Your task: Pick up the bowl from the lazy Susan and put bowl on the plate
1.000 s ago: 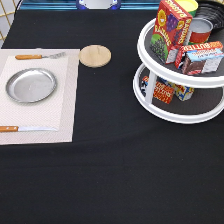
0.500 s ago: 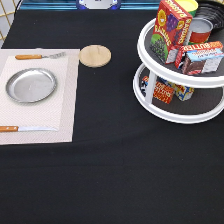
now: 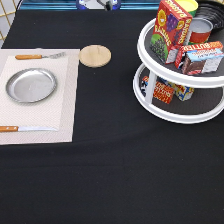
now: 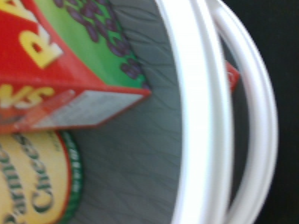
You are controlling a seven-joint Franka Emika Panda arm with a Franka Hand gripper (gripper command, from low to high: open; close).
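The lazy Susan (image 3: 172, 116) stands at the exterior view's right, a two-tier white turntable with dark grey shelves, crowded with boxes and cans. The bowl is hidden or out of view in both views. A shiny silver plate (image 3: 31, 85) lies bare on a pale placemat (image 3: 65, 115) at the exterior view's left. The exterior view just shows my gripper at its top edge. The wrist view looks from close by at the lazy Susan's white rim (image 4: 202, 125) and grey shelf, next to a red and green box (image 4: 41, 50) and a yellow cheese can (image 4: 18, 185).
A round wooden disc (image 3: 95, 55) lies just beyond the placemat's far right corner. A fork (image 3: 37, 56) and a knife (image 3: 25, 128) flank the plate. On the top tier stand a red box (image 3: 172, 27), a can (image 3: 200, 30) and a butter box (image 3: 200, 57).
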